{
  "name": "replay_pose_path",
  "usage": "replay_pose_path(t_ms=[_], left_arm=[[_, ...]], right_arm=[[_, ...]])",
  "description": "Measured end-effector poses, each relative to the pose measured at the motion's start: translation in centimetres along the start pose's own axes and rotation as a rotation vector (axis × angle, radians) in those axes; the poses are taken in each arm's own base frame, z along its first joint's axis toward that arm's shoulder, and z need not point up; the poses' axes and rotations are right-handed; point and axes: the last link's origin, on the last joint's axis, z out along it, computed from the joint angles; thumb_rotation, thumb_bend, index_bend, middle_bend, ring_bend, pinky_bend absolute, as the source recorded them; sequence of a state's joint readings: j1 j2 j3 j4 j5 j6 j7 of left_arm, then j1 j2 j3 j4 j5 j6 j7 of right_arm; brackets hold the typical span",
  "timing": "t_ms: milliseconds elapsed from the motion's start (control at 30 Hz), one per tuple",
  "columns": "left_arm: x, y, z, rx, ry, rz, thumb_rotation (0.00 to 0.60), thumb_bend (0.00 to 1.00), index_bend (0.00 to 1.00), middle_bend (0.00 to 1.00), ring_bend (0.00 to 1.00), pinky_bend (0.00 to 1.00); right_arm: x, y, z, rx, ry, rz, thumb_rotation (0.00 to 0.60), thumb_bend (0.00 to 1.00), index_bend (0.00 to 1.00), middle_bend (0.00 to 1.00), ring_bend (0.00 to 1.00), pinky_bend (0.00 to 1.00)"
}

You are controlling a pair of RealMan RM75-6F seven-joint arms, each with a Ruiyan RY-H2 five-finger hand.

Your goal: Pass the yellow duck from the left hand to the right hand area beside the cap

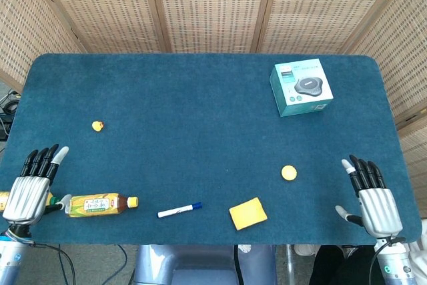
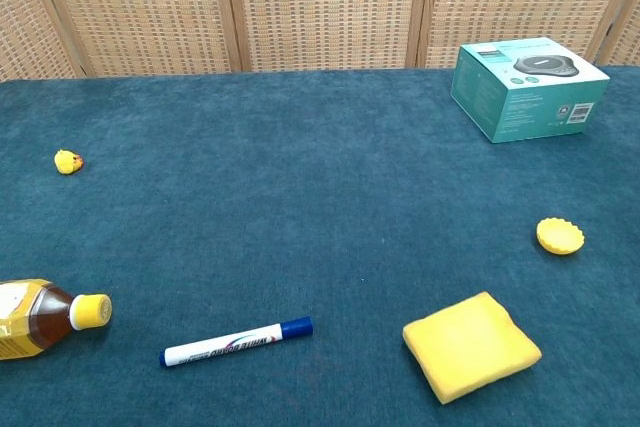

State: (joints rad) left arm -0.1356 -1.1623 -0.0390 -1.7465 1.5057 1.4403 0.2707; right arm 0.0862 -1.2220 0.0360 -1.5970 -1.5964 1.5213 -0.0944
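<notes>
A: Yellow duck (image 1: 97, 125) — which hand has it?

B: Neither. The left hand (image 1: 31, 185) sits at the near left corner of the table (image 1: 200, 111), back of the hand up, fingers (image 1: 41, 163) stretched forward and slightly apart, holding nothing. The duck sits on the cloth well ahead of it, toward the left side, untouched.

A: And the right hand?

B: The right hand (image 1: 372, 199) is at the near right corner in the same pose: flat, fingers extended and a little spread, thumb out to the side, empty. Neither hand shows in the chest view.

A: What lies close to the left hand?

B: A tea bottle (image 1: 97, 204) on its side just beside it, yellow lid pointing right. Further right lie a marker (image 1: 179, 210) and then a yellow sponge (image 1: 247, 213).

A: Where is the cap?

B: The yellow cap (image 1: 288, 173) lies flat left of the right hand, just beyond the sponge, well apart from the duck. A teal box (image 1: 301, 87) stands toward the far right corner.
</notes>
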Motion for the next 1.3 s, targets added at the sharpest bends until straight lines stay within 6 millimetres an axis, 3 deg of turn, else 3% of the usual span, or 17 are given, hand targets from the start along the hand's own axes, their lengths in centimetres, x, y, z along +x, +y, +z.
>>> replay_pose_path(t_ms=[167,400,700,1033,1300], left_arm=[[0.3,-0.3,2.3,-0.009,-0.006,0.02,0.6,0.2,0.0,0.0,0.0,0.0],[1.6,-0.6,7.1,-0.034,-0.031,0.055,0.6,0.2,0.01,0.0,0.0,0.0],[2.2,-2.9,13.7,0.037,-0.124,0.085,0.6,0.21,0.18,0.0,0.0,0.0],[0.6,-5.7,19.5,0.169,-0.235,0.099,0.6,0.27,0.26,0.0,0.0,0.0],[-1.6,-5.4,22.9,0.207,-0.299,0.115,0.6,0.28,0.29,0.0,0.0,0.0]], right_arm=[[0.0,0.1,0.1,-0.004,-0.002,0.0,0.6,0.0,0.04,0.0,0.0,0.0],[-0.1,0.1,0.1,-0.007,-0.004,0.0,0.6,0.0,0.04,0.0,0.0,0.0],[0.1,0.5,0.3,-0.02,0.0,0.007,0.6,0.0,0.04,0.0,0.0,0.0],[0.0,1.1,0.7,-0.049,-0.009,0.011,0.6,0.0,0.04,0.0,0.0,0.0],[-0.9,1.3,1.3,-0.068,-0.04,-0.007,0.6,0.0,0.04,0.0,0.0,0.0]])
